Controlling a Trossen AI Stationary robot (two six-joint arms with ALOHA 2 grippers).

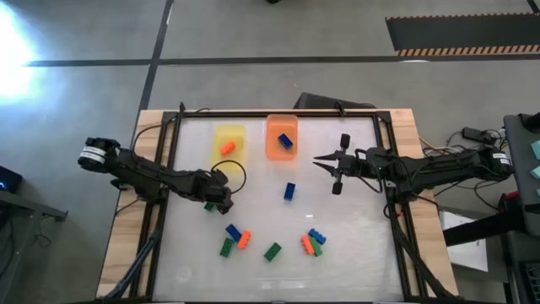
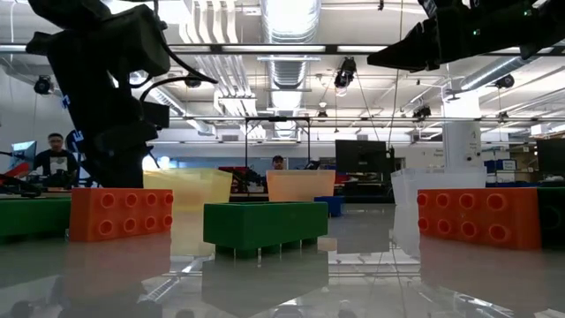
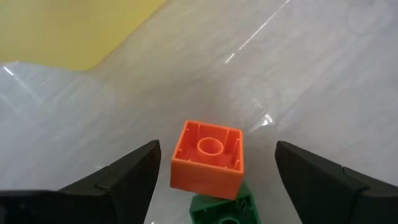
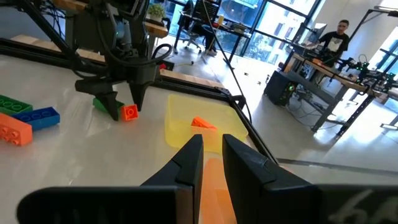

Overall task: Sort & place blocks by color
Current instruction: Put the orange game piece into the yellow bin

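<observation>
White table (image 1: 354, 253) | left gripper (image 1: 221, 200) low, fingers apart astride orange block (image 3: 207, 158) atop green block (image 3: 222, 210) near yellow tray (image 1: 229, 135) | right gripper (image 1: 323, 160) raised beside orange tray (image 1: 281, 148), fingers together, empty

One block (image 3: 207, 157) lies between the left claw's (image 3: 214, 171) fingers.

blocks: small studded bricks, orange, blue, green | orange block (image 3: 207, 155) hollow side up, tilted on a green block (image 3: 224, 210) | orange one (image 1: 227, 147) in the yellow tray | blue one (image 1: 286, 141) in the orange tray | lone blue (image 1: 289, 192) mid-table | the rest (two small mixed clusters, one green) along the near edge
</observation>
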